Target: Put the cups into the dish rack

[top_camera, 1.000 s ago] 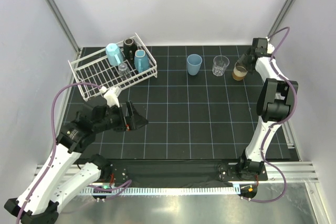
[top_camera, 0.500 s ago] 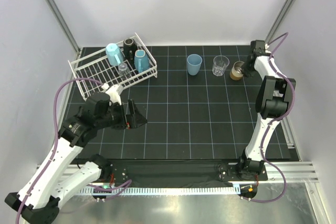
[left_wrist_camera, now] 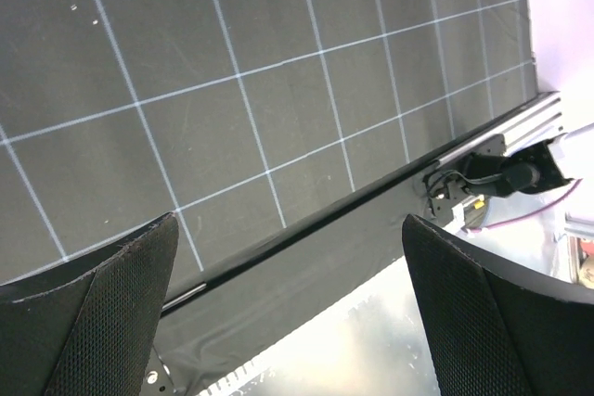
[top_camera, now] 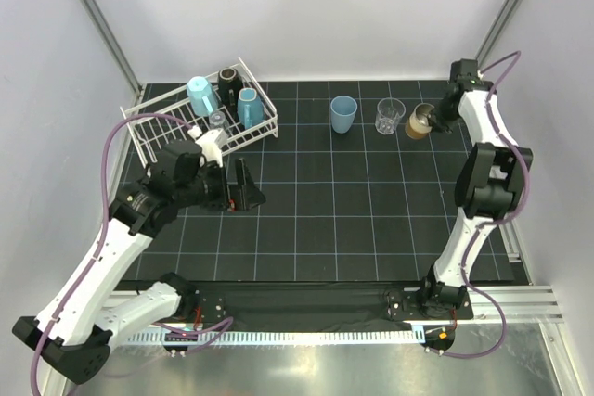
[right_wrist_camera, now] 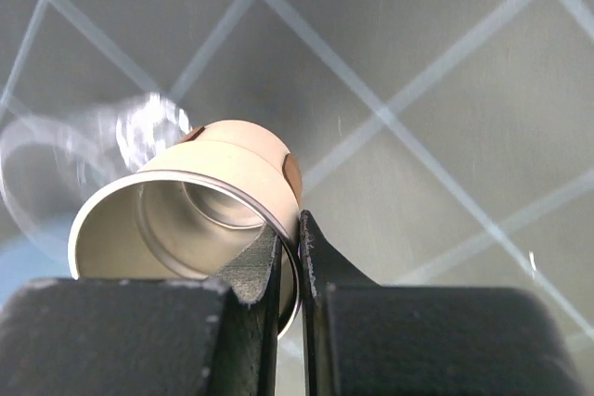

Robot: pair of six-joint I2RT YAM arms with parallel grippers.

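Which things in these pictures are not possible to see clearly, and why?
- Top view: the racked glass in the dish rack is too small to tell whether it stands upright.
- Right wrist view: the loose glass is blurred and partly behind the brown cup.
- Left wrist view: the frame edges cut off every cup; the mat, the table's front edge and part of the other arm's base show beyond the left end effector.

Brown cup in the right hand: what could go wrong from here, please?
1. The right hand grips the brown cup only by its thin rim, one finger inside, so it may slip or swing when lifted.
2. The clear glass stands close beside it and could be knocked over.
3. The dish rack is across the table, so the carry is long.
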